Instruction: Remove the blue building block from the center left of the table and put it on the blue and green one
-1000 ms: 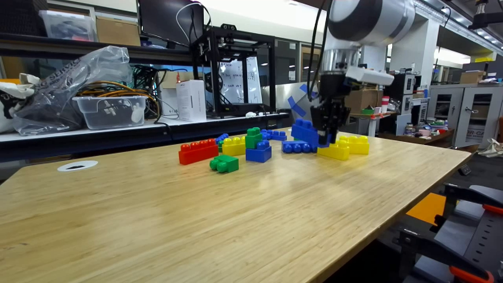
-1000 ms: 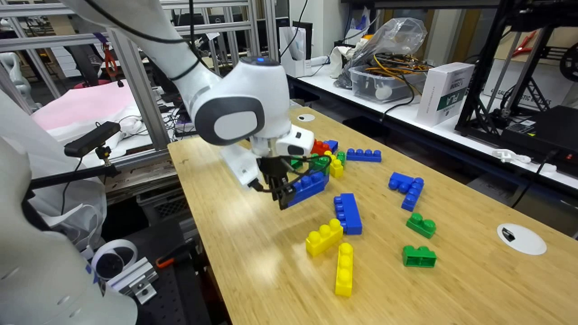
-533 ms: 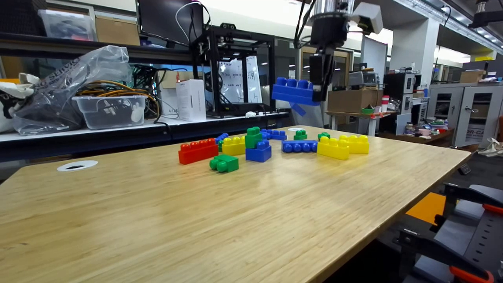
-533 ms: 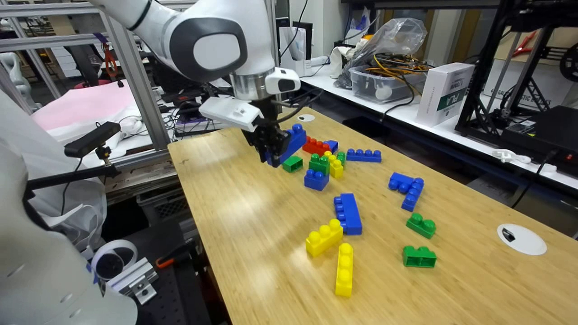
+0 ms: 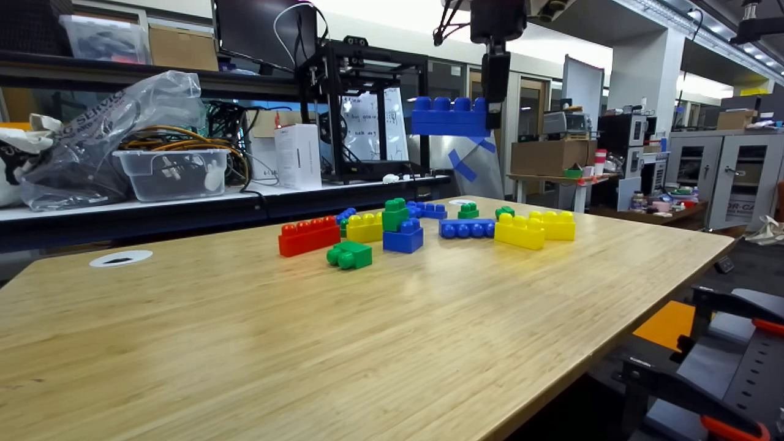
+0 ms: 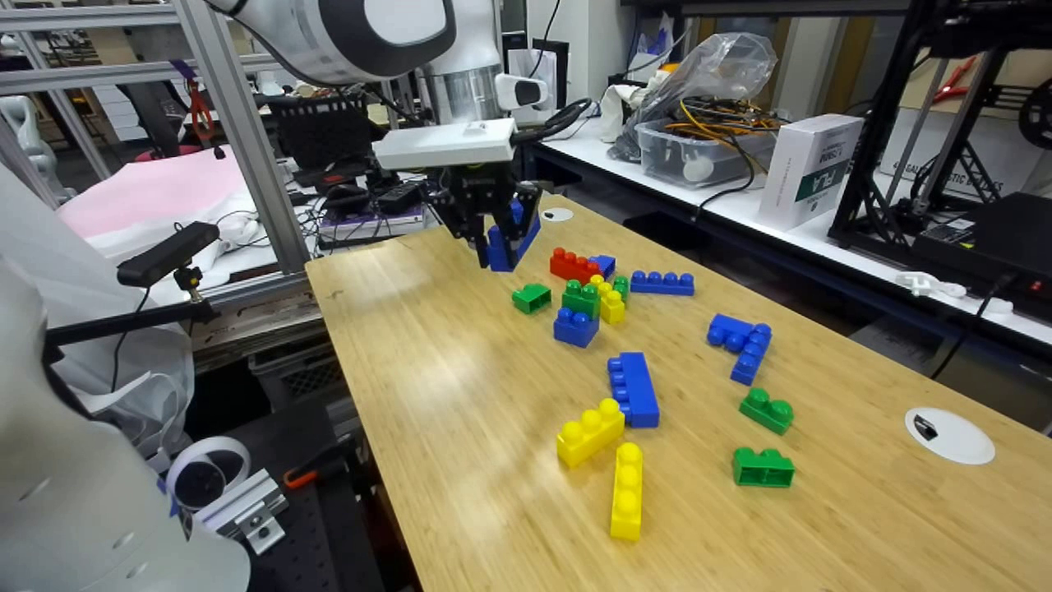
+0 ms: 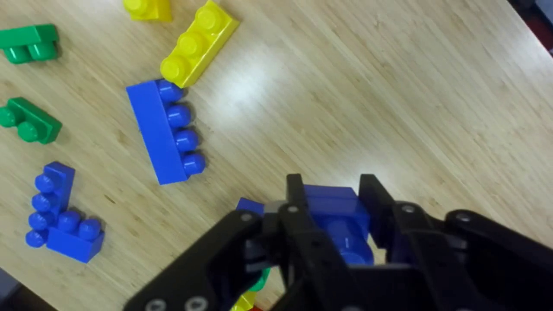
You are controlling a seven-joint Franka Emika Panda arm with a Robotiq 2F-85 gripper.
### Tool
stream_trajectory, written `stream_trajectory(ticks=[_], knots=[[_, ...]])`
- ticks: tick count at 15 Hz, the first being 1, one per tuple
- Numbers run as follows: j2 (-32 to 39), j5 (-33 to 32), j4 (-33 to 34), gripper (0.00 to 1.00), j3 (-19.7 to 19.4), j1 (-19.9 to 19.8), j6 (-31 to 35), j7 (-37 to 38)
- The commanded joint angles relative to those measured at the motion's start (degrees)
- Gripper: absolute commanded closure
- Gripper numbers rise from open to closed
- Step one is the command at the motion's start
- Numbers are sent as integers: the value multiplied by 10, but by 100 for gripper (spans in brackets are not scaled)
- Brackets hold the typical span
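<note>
Clamping a long, dark-blue studded plastic brick (image 5: 450, 117) in the black claw (image 7: 332, 185) — jutting left, upper centre in an exterior view — partly hidden in the wrist view.

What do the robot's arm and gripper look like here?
The Panda arm is smooth and white, with a dark grey band around an oval white cap and a shiny silver collar. The two-fingered gripper is black, with pale screw heads; near it are a flat white box and looping black cable.
</note>
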Motion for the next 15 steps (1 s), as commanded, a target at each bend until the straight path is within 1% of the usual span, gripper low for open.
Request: stream_trajectory(ticks=[1, 6, 11, 15], knots=[[50, -30, 53, 89, -3, 13, -28, -79], [118, -46, 108, 89, 5, 15, -27, -202], [186, -59, 154, 89, 9, 0, -29, -346], [230, -109, 190, 89, 11, -15, -35, -439]])
